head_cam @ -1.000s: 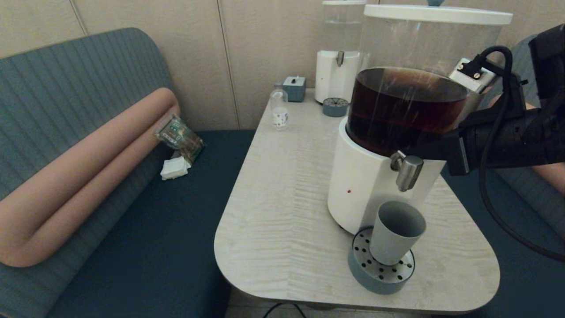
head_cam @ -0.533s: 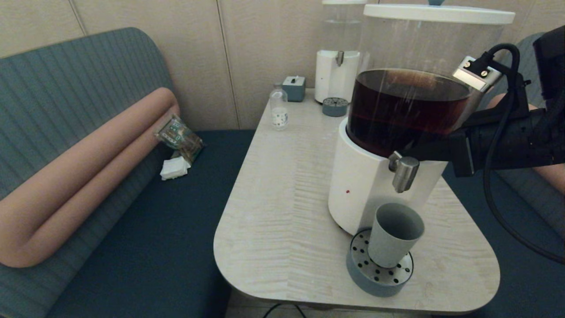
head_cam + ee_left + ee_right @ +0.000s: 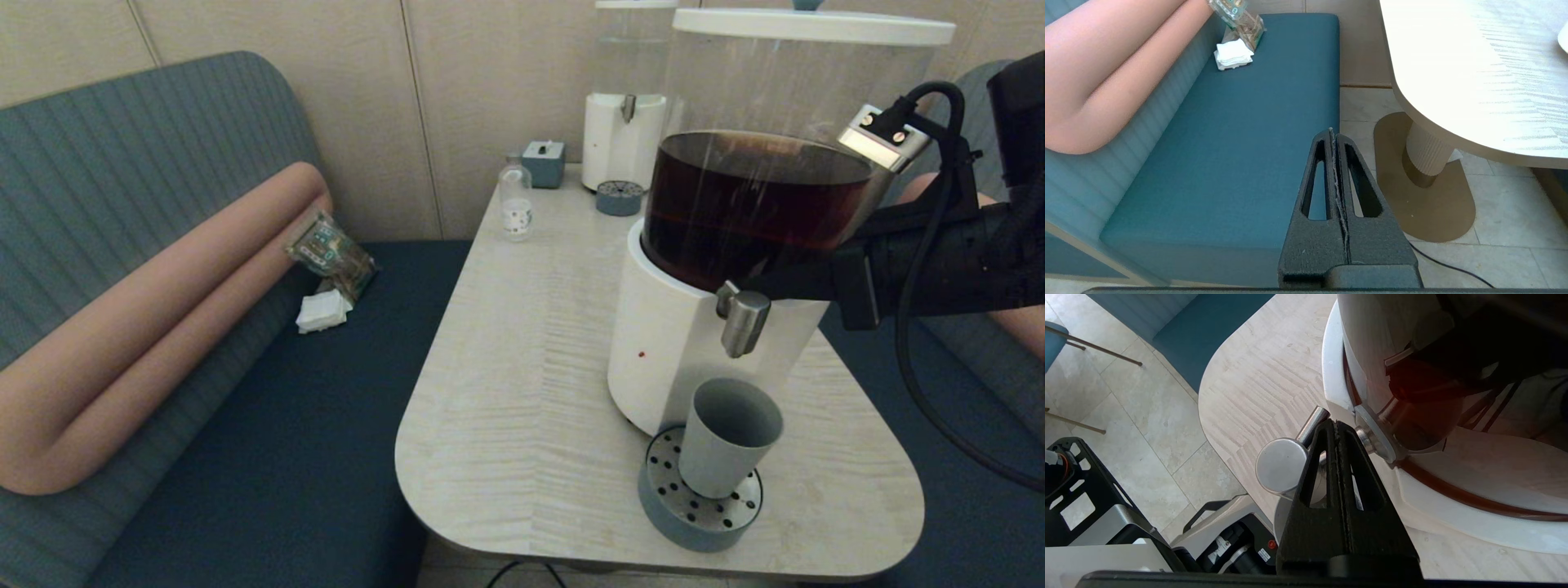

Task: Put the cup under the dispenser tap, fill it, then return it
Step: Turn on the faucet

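Setting: pale bench (image 3: 522,392) beside teal sofa.
Cup (image 3: 725,437): empty, under tap (image 3: 741,321).
Right end effector (image 3: 1336,426): fingers pressed together, at tap; push its lever squarely.
Left end effector (image 3: 1333,134): closed, parked.

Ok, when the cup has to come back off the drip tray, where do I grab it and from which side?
Grip the cup around its upper wall, below the rim. It is handleless, tapered and upright on the drip tray. Probably come in level from the right, where the right gripper is: the tap blocks the top, the dispenser the back.
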Controlling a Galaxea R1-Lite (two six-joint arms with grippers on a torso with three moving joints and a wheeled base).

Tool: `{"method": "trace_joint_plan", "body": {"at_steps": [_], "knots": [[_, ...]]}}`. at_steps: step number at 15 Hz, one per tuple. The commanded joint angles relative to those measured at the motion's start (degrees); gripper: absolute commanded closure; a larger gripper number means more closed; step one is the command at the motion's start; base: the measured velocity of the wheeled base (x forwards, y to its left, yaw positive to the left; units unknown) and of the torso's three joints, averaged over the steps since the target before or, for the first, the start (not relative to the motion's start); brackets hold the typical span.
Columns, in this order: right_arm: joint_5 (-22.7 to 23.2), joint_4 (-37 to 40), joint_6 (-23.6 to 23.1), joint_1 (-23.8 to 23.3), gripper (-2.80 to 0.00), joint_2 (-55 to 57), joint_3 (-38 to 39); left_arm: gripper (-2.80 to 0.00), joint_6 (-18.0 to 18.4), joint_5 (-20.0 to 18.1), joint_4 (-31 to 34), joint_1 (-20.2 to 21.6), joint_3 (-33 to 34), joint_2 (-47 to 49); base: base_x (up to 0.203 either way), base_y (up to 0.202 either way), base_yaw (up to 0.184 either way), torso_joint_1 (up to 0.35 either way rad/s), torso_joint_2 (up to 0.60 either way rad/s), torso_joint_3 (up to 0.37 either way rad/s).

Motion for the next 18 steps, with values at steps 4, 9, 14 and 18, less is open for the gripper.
{"method": "trace_joint_plan", "body": {"at_steps": [4, 9, 14, 18], "knots": [[0.1, -0.7, 0.0, -1.4, 0.0, 0.0, 0.8, 0.0, 0.0, 0.0, 0.0, 0.0, 0.0, 0.0, 0.0, 0.0, 0.0, 0.0, 0.0, 0.0], [0.0, -4.1, 0.0, -3.7, 0.0, -0.3, 2.7, 0.0, 0.0, 0.1, 0.0, -0.1, 0.0, 0.0, 0.0, 0.0, 0.0, 0.0, 0.0, 0.0], [-0.1, -6.8, 0.0, -5.7, 0.0, -1.6, 4.6, 0.0, 0.0, 0.1, 0.0, 0.0, 0.0, 0.1, 0.0, 0.0, 0.0, 0.0, 0.0, 0.0], [-0.1, -8.0, 0.0, -6.9, 0.0, -3.1, 6.2, 0.0, 0.0, 0.1, 0.0, 0.0, 0.0, 0.1, 0.0, 0.0, 0.0, 0.0, 0.0, 0.0]]}}
